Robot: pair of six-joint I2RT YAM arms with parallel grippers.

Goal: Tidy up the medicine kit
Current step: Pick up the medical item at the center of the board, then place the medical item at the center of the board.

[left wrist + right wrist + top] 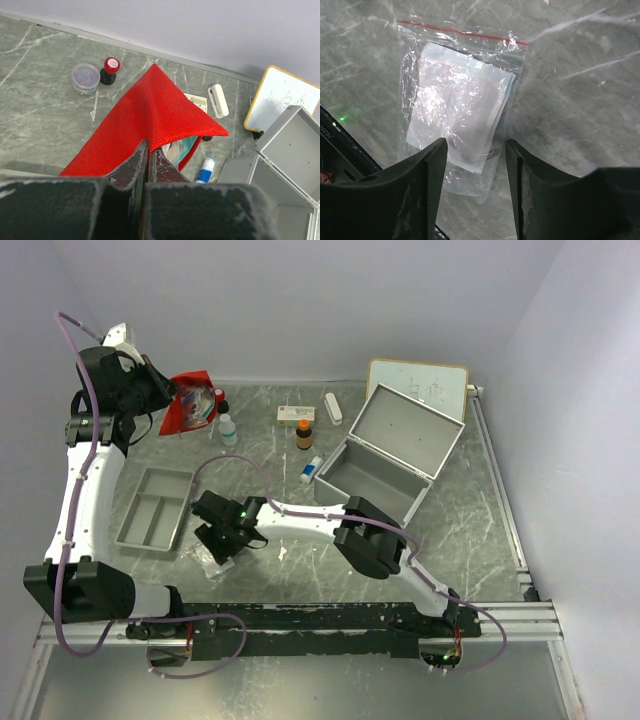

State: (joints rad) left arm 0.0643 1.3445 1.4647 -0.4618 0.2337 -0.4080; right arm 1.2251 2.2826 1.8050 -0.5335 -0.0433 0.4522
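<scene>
The red pouch (150, 115) is pinched in the left hand (149, 152) and raised, with its contents showing. The grey box (395, 455) stands lid-open on the counter (480, 520), at right. The divided tray (155, 507) lies at left. The clear zip bag (460, 120), holding white pads, lies flat.

The red pouch of coarse woven cloth (150, 115) looks matt. The clear plastic zip bag (460, 100) is glossy and crinkled. The grey marbled tabletop (580, 110) is smooth and faintly shiny. The open grey box (410, 430) looks like matt metal.
</scene>
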